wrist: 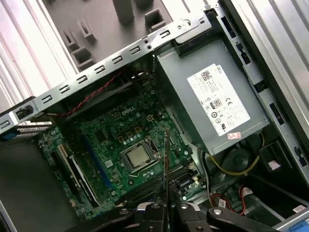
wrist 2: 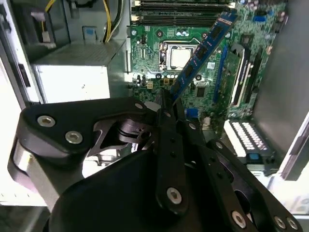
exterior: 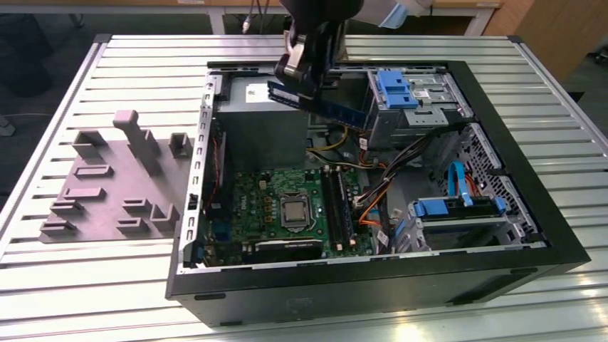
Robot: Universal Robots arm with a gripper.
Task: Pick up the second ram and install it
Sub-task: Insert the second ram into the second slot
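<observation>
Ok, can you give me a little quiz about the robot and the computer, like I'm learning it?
1. Pick one: what are the gripper's fingers shut on? A a yellow cable, B the second ram, C a grey block.
2. True or false: the second ram is up in the air, not plugged into the motherboard.
3. Fill the gap: the grey holder tray lies on the exterior view's ____ of the computer case.
Key: 1 B; 2 true; 3 left.
</observation>
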